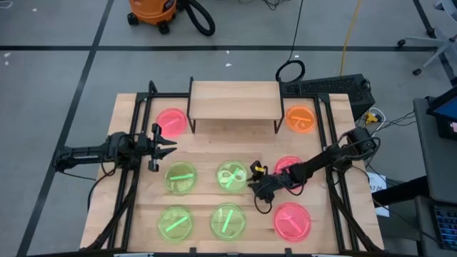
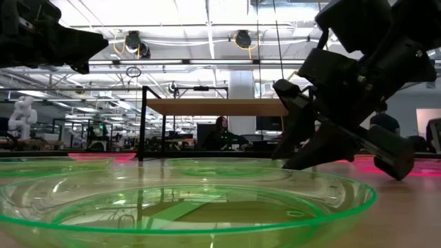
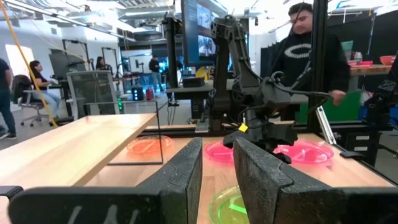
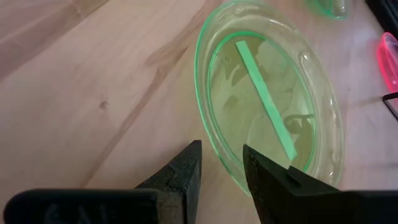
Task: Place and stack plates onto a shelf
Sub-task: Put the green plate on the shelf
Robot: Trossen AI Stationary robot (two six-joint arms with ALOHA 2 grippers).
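Note:
The shelf (image 1: pixel 234 100) stands at the table's far middle with nothing on it. Several plates lie flat on the table: pink (image 1: pixel 172 120), orange (image 1: pixel 300 118), green ones (image 1: pixel 181 177) (image 1: pixel 175 223) (image 1: pixel 228 220), pink (image 1: pixel 293 220), and another pink (image 1: pixel 289 165) partly under my right arm. My right gripper (image 1: pixel 257 187) is open and low at the right rim of the middle green plate (image 1: pixel 232 175), which also shows in the right wrist view (image 4: pixel 273 93). My left gripper (image 1: pixel 168 146) is open and empty, raised above the table's left side. My right gripper comes slanting down from the table's right. Its two fingers (image 4: pixel 189 165) stand on either side of the green plate's rim (image 4: pixel 229 163), one inside and one outside. I cannot tell whether they touch the rim. The plate lies flat on the table.
Black frame rails run along the table's left and right sides (image 1: pixel 132 164) (image 1: pixel 335 171). People are in the room beyond the table (image 3: pixel 308 56). An orange vacuum (image 1: pixel 151 11) stands on the floor behind the table.

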